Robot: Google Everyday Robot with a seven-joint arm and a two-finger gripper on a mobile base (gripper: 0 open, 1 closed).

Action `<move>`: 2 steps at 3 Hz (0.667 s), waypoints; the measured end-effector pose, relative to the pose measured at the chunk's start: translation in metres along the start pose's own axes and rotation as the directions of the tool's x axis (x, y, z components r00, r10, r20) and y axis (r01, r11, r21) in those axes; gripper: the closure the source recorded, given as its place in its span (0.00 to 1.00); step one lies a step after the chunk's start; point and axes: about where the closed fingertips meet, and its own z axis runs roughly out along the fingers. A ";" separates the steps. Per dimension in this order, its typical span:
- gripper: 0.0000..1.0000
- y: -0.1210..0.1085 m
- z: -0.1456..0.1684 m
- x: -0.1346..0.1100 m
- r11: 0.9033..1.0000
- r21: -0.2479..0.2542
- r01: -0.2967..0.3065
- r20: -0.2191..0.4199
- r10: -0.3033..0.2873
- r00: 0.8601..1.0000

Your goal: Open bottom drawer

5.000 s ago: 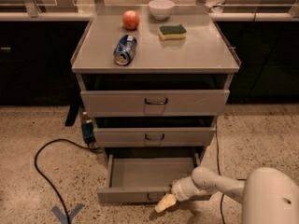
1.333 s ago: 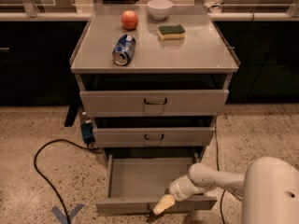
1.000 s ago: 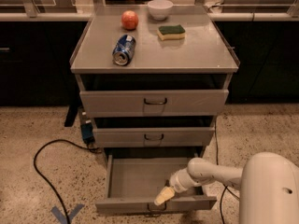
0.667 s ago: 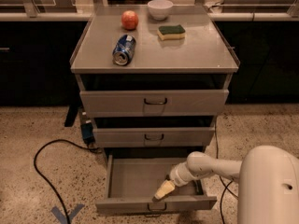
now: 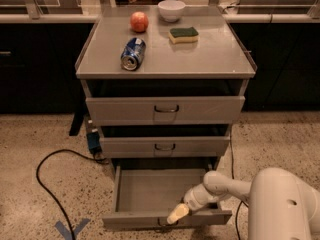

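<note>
Camera view: gripper point(image 5: 177, 214) is resting at the front lip of the bottom drawer point(image 5: 150, 194), just beside its handle point(image 5: 163, 222), likely as the pulling point; whether it is clasping anything cannot be told. Drawer is standing extended behind the gripper, tray exposed, pull judged nearly complete

This looks like a robot test lab set in an office-style room. A speckled terrazzo floor point(image 5: 45, 134) fills the lower frame, a long dark-fronted desk point(image 5: 50, 19) with a pale top runs across the upper frame, and a grey metal drawer cabinet point(image 5: 165, 59) stands alone mid-frame. A black cable point(image 5: 42, 184) loops over the floor at lower left, near a blue tape mark point(image 5: 72, 229). The robot's tool point(image 5: 177, 214) sits at lower centre, at the front edge of the pulled-out bottom drawer point(image 5: 160, 194).
</note>
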 end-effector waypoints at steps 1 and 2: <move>0.00 0.021 0.033 0.029 0.992 -0.112 -0.052 -0.009 0.051 0.999; 0.00 0.024 0.031 0.029 0.992 -0.117 -0.056 -0.009 0.055 0.998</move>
